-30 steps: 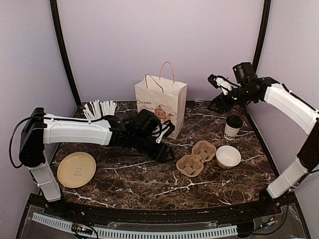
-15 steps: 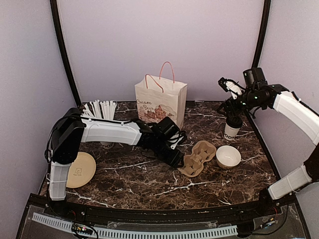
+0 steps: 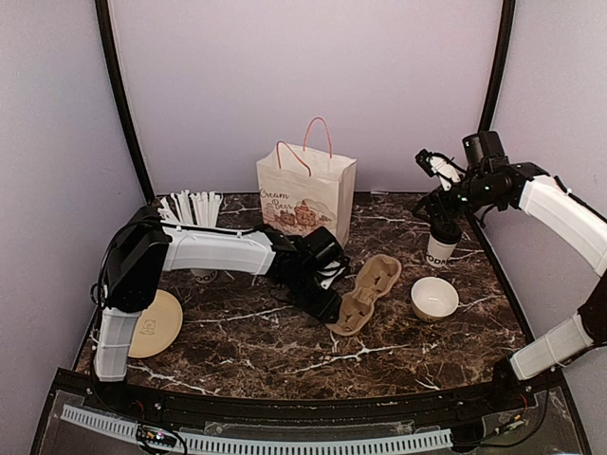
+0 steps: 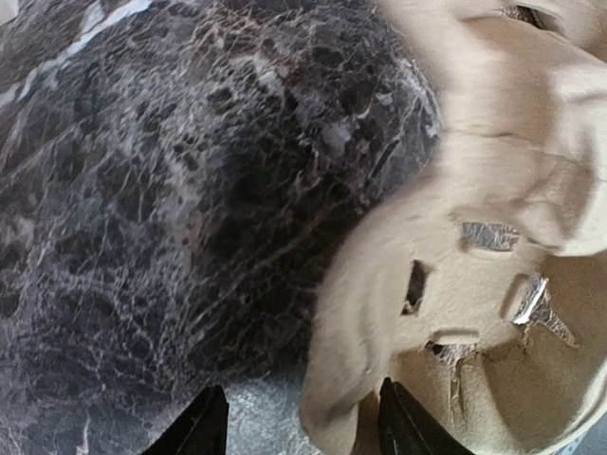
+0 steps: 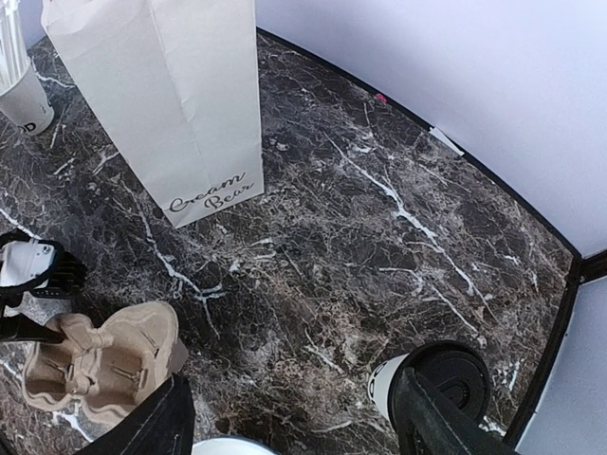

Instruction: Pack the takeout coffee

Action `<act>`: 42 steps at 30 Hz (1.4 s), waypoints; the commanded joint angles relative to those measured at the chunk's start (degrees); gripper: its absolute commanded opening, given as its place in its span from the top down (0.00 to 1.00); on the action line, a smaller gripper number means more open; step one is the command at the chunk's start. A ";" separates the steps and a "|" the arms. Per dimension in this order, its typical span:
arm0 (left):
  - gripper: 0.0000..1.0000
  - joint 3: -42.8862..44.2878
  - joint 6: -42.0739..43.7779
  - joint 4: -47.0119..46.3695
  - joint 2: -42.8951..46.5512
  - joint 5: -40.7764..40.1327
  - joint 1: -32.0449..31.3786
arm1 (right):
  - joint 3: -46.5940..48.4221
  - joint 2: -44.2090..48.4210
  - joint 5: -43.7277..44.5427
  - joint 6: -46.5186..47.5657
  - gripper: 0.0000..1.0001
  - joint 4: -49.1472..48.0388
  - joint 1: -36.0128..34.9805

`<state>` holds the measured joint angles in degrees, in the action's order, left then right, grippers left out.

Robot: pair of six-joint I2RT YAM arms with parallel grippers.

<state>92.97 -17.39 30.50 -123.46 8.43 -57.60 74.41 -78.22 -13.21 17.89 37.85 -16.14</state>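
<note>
Takeout coffee, a white paper cup capped with a black lid, stood upright at the far right of the table and was not yet packed. The right gripper hung just above it, jaws spread wide and holding nothing. In the right wrist view the lidded cup sat under one finger rather than centred in the gap, so a small sideways correction was judged necessary before any descent. The left gripper reached across the middle of the table, jaws likewise wide, set over the near-left rim of the cup carrier. The left wrist view showed bare table between one finger and that rim, so the rim was straddled, not clamped. The carrier stood tilted on edge rather than flat, apparently levered by this contact. It was judged that it had to lie with its wells upward before it could receive the cup. The paper bag stood upright at the far centre, left of the coffee, as the likely final container. The white bowl lay just near of the coffee, where a careless carry could strike it.
</note>
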 commanded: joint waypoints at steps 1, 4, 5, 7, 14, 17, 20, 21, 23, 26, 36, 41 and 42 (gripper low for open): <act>0.44 5.52 1.63 1.14 -1.87 3.40 0.38 | -1.15 -0.34 -1.22 -0.55 0.27 -2.45 0.23; 0.46 12.15 2.70 3.25 -5.65 4.56 0.39 | -1.11 -0.27 -1.42 -0.49 0.27 -2.16 0.23; 0.46 13.66 2.84 3.51 -6.22 5.30 0.39 | -1.23 -0.08 -1.40 -0.42 0.27 -2.14 0.23; 0.49 14.90 2.91 4.42 -7.38 6.57 0.39 | -1.48 0.30 -1.23 -0.19 0.27 -2.09 0.26; 0.59 15.56 3.11 9.62 -8.18 8.51 0.39 | -2.41 1.13 -1.48 -0.14 0.26 -2.59 0.28; 0.63 15.35 3.67 12.65 -7.76 8.08 0.30 | -2.44 1.14 -1.55 -0.19 0.25 -2.88 0.40; 0.67 14.06 4.43 14.07 -6.15 7.00 0.22 | -2.09 0.80 -2.08 -0.21 0.26 -2.75 0.41; 0.69 12.98 4.79 14.52 -4.98 6.84 0.21 | -2.08 0.72 -2.32 -0.15 0.26 -2.84 0.41; 0.72 11.42 5.55 15.51 -3.22 6.21 0.21 | -1.99 0.54 -2.67 -0.22 0.26 -2.86 0.41; 0.75 7.84 6.66 17.49 -0.49 4.10 0.24 | -2.22 0.42 -2.77 -0.23 0.26 -2.86 0.41; 0.81 -9.82 9.80 21.74 14.66 -2.06 2.55 | -4.15 1.40 -3.17 -0.01 0.25 -3.30 0.41; 0.82 -18.67 11.56 23.77 20.86 -0.80 5.54 | -4.29 1.15 -4.24 -0.14 0.25 -3.27 0.41; 0.81 -19.61 12.37 24.64 21.67 -0.35 6.47 | -4.28 1.14 -4.53 -0.11 0.25 -3.22 0.41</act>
<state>78.28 -7.84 50.63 -106.15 7.62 -53.74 70.78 -78.13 -16.03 17.89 36.42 -16.05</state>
